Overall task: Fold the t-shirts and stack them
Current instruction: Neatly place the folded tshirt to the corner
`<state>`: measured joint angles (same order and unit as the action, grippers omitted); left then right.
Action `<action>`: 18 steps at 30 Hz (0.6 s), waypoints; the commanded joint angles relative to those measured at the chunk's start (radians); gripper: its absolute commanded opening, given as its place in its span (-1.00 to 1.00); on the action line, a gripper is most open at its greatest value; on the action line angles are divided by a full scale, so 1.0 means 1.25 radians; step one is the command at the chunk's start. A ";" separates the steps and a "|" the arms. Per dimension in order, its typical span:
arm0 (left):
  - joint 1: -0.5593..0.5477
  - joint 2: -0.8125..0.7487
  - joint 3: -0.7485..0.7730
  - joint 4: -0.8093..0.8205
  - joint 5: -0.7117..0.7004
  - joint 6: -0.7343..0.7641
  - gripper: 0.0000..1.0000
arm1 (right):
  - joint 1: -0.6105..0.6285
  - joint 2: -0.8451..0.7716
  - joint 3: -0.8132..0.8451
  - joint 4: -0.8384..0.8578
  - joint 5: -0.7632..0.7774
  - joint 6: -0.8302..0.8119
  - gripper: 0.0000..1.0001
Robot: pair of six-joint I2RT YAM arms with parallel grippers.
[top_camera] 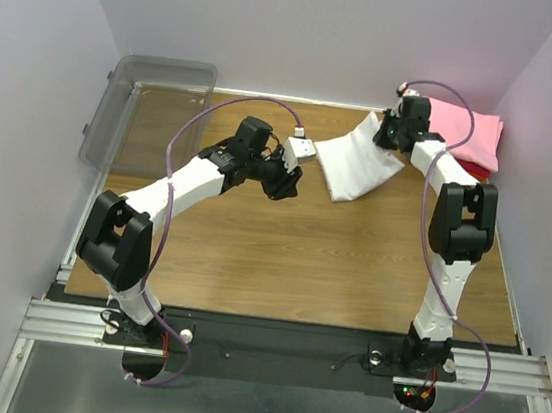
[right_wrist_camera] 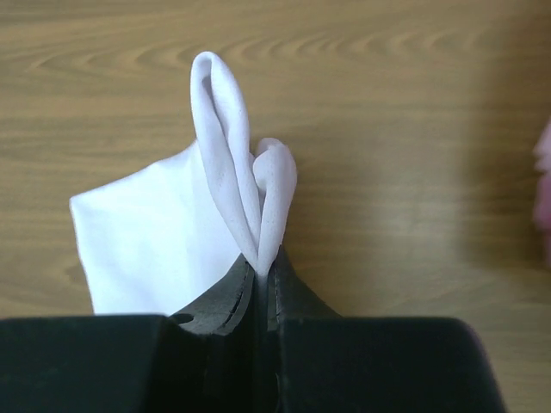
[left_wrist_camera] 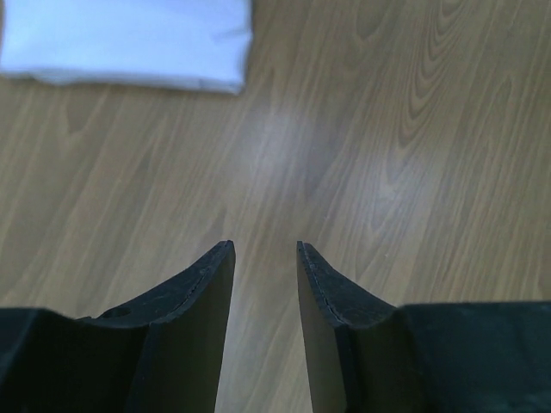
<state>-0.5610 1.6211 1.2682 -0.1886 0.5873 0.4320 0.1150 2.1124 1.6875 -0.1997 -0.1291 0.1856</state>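
Note:
The folded white t-shirt (top_camera: 356, 166) lies at the back middle of the table. My right gripper (top_camera: 394, 132) is shut on a bunched edge of it (right_wrist_camera: 245, 181) at its far right side, lifting that edge. The pink t-shirt (top_camera: 466, 134) lies folded at the back right, on top of the red t-shirt (top_camera: 477, 171), of which only a strip shows. My left gripper (top_camera: 303, 151) is open and empty, just left of the white shirt; its fingers (left_wrist_camera: 207, 292) hover over bare wood, with the shirt's corner (left_wrist_camera: 129, 43) ahead of them.
A clear grey plastic bin (top_camera: 152, 111) stands at the back left corner. The wooden table (top_camera: 280, 257) is bounded by white walls at the left, back and right. The arm bases sit on a black rail at the near edge.

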 commanded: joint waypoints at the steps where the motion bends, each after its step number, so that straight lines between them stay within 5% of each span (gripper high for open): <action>1: 0.005 -0.028 -0.047 0.022 0.055 -0.046 -0.07 | -0.021 0.043 0.122 -0.087 0.060 -0.119 -0.99; 3: 0.003 -0.023 -0.060 0.029 0.082 -0.058 0.10 | -0.026 0.058 0.187 -0.113 0.080 -0.142 -0.99; 18: 0.003 -0.010 -0.089 0.029 0.145 -0.049 0.12 | -0.049 0.107 0.451 -0.202 0.171 -0.307 -0.99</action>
<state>-0.5606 1.6218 1.1595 -0.1688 0.7261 0.3676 0.0700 2.2749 2.1868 -0.4454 0.0532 -0.1425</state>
